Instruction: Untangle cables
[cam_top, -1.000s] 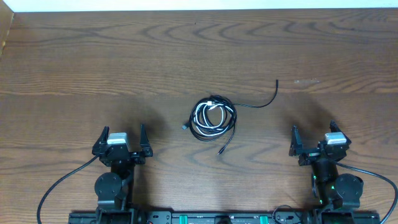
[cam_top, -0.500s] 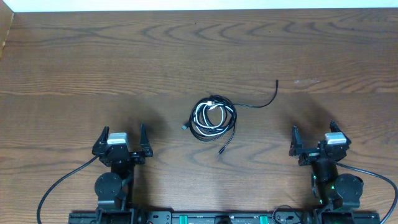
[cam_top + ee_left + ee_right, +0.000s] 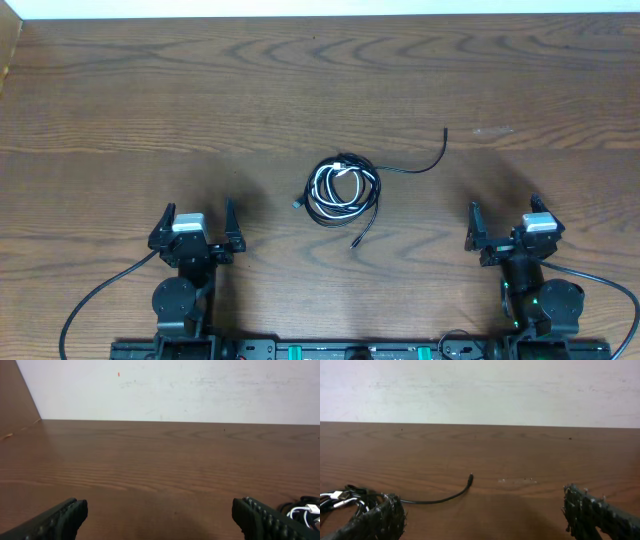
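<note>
Overhead: cables (image 3: 342,190) far from table (image 3: 150,100) edges

Left gripper (image 3: 195,231) parked well above the table, jaws wide apart; right gripper (image 3: 510,227) likewise, empty.

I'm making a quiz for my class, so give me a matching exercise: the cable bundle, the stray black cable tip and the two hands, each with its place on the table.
Things:
1 cable bundle
2 stray black tip
3 left hand
4 right hand

Places:
A near edge, right side
B middle of the table
C beyond the bundle, to its right
D near edge, left side

Pairs: 1-B, 2-C, 3-D, 4-A
</note>
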Controlling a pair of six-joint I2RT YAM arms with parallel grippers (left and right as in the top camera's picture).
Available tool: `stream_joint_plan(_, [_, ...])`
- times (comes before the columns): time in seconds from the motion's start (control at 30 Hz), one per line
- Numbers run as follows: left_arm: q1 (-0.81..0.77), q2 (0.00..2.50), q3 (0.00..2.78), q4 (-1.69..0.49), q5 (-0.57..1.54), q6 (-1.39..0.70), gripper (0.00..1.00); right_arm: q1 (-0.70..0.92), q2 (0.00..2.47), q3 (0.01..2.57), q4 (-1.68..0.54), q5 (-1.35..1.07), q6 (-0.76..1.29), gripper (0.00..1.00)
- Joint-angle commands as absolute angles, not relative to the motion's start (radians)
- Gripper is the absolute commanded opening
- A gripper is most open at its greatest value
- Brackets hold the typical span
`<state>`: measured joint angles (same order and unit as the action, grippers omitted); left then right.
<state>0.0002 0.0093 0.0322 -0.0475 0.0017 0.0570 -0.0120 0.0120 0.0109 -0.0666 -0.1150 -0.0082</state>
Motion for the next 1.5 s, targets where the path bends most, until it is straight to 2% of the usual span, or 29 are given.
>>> stream_joint_plan(0.0, [0.006, 0.004, 0.004, -0.072, 0.008, 0.071, 0.98, -0.018, 0.007, 0.006, -0.067, -0.107, -0.016, 0.99])
stream_joint_plan(0.6, [0.006, 0.004, 0.004, -0.041, 0.010, 0.070, 0.98, -0.018, 0.007, 0.006, -0.067, -0.107, -0.016, 0.99])
stream_joint_plan(0.77, [0.005, 0.004, 0.009, -0.036, 0.159, 0.065, 0.98, -0.018, 0.007, 0.006, -0.067, -0.107, -0.016, 0.99])
stream_joint_plan(1.03, [0.006, 0.004, 0.077, -0.046, 0.335, -0.150, 0.98, -0.018, 0.007, 0.006, -0.067, -0.107, -0.016, 0.99])
stream_joint_plan(1.47, [0.006, 0.022, 0.305, -0.283, 0.411, -0.232, 0.98, -0.018, 0.007, 0.006, -0.067, -0.107, -0.016, 0.99])
